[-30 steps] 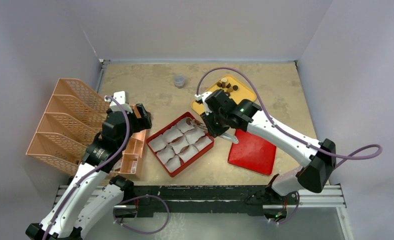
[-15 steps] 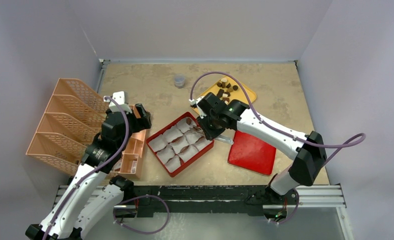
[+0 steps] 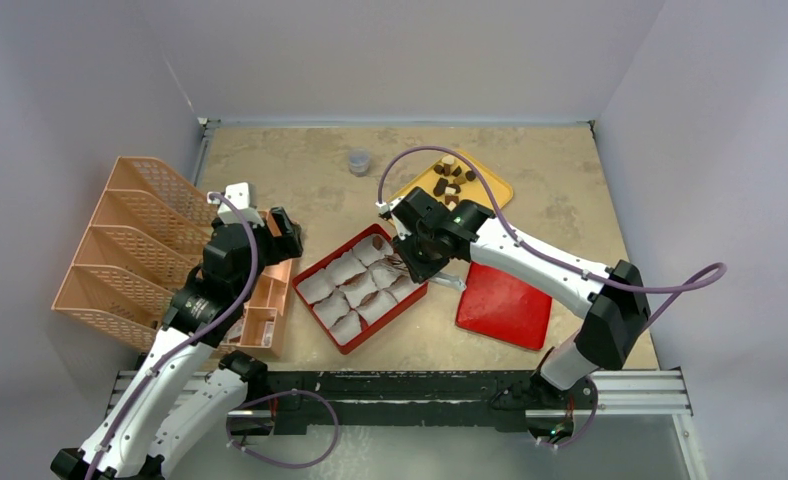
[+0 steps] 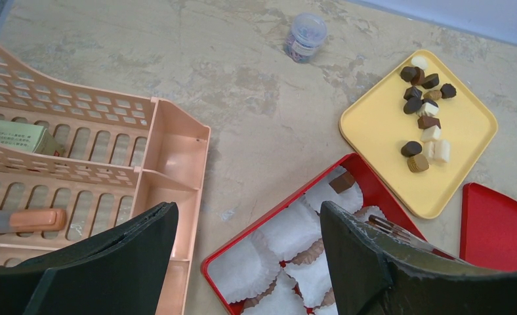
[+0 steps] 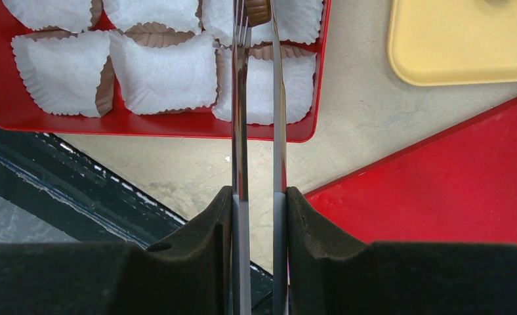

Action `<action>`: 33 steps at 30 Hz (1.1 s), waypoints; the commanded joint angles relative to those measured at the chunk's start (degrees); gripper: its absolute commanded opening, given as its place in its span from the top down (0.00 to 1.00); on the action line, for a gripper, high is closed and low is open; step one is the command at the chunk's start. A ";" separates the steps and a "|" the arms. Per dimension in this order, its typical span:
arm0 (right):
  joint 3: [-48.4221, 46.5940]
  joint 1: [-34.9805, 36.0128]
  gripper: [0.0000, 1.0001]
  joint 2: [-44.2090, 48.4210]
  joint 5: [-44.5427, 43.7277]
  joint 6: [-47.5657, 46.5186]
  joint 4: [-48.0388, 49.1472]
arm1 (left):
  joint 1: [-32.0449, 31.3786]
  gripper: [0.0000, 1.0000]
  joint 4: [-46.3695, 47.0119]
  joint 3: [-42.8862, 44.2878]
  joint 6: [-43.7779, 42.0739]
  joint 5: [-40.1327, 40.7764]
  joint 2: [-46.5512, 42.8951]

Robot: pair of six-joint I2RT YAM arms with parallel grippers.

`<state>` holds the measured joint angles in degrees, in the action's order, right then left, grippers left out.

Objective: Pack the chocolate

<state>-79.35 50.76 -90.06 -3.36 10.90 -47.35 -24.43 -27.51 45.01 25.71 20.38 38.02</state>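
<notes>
So the right pincer is clamped on metal tweezers pinching a brown chocolate straight ahead of it over the paper cups in the red box, while the left pincer gapes wide, with the other chocolates on a yellow tray ahead-right of it.

White arms, black joints, looping purple cables.

The left arm is bent at the elbow, and the left gripper is held with its fingers spread wide. The right arm is stretched forward, and the right gripper is closed on thin metal tweezers clamped between its fingers.
</notes>
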 commanded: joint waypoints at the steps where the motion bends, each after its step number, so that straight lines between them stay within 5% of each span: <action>1: -2.49 0.46 0.68 0.89 -0.47 0.08 -0.47 | 0.26 0.21 1.74 1.03 -0.93 0.26 -0.28; 21: -7.46 0.47 0.63 2.56 -1.92 0.22 -2.01 | 0.26 0.21 1.75 1.12 -0.84 0.36 -0.58; 33: -11.57 -4.00 0.63 2.34 -11.21 -2.05 -1.58 | 0.26 0.21 1.49 1.02 -0.75 0.80 -1.59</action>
<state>-89.32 49.67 -89.91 -9.91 9.93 -49.32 -24.43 -27.53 45.01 25.71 20.43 37.01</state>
